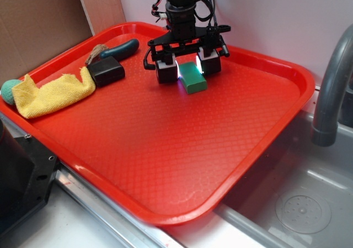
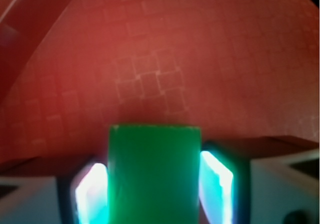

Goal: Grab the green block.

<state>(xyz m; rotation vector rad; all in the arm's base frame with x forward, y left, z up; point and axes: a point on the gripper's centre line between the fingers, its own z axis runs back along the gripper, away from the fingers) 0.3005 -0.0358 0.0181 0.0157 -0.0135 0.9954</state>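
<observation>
One green block [image 1: 194, 78] on the red tray [image 1: 165, 148] was straddled by the pincer [image 1: 188, 67], spread, not clenched.

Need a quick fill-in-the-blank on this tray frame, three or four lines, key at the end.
1. The green block sits between the two fingers of the ____.
2. The tray is coloured ____.
3. The yellow cloth lies beside a teal ____.
4. The black box lies on the ____.

Missing words: gripper; red; ball; tray.
</observation>
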